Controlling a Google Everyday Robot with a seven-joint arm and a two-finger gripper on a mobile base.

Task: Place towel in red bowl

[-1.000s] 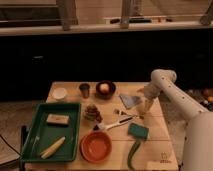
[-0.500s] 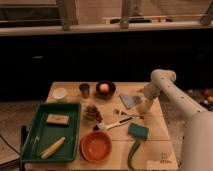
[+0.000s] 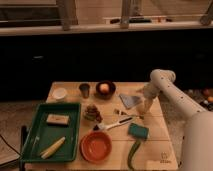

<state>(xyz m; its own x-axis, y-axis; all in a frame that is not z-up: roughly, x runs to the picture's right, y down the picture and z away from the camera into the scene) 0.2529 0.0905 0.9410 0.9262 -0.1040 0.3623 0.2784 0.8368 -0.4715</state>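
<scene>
The towel [image 3: 131, 100] is a small flat grey-blue cloth on the wooden table [image 3: 157, 140], at the back right. The red bowl [image 3: 96, 146] is a wide shallow orange-red bowl at the table's front edge, just right of the green tray. It holds nothing. My gripper [image 3: 145, 107] hangs down from the white arm [image 3: 172, 95] just to the right of the towel, close above the table.
A green tray [image 3: 70, 112] on the left holds a pale block [image 3: 57, 119] and a corn cob [image 3: 52, 147]. A white bowl [image 3: 59, 93], a dark cup [image 3: 85, 90], a brown bowl [image 3: 105, 89] with a fruit, a teal sponge [image 3: 138, 131], a brush [image 3: 112, 124], a green vegetable [image 3: 133, 153].
</scene>
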